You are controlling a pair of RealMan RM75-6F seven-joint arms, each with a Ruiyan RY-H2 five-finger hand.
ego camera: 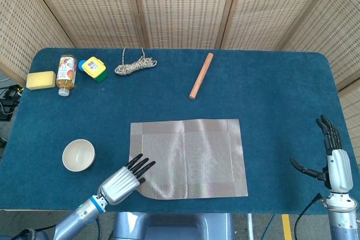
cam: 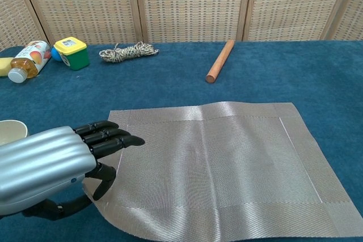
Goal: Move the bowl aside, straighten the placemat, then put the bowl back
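The grey woven placemat (ego camera: 188, 157) (cam: 221, 168) lies near the table's front edge, its sides about square to the table. My left hand (ego camera: 125, 180) (cam: 54, 171) pinches its near-left corner, which is lifted and curled between thumb and fingers. The cream bowl (ego camera: 78, 155) (cam: 11, 131) stands on the blue cloth, left of the mat and apart from it. My right hand (ego camera: 332, 158) hovers by the table's front right corner, fingers spread, holding nothing; the chest view does not show it.
A wooden rod (ego camera: 200, 75) (cam: 219, 60) lies behind the mat. At the back left are a coil of twine (ego camera: 134, 66) (cam: 128, 51), a yellow-lidded box (ego camera: 93, 68) (cam: 71, 51), a bottle (ego camera: 66, 73) (cam: 28, 59) and a yellow sponge (ego camera: 40, 80).
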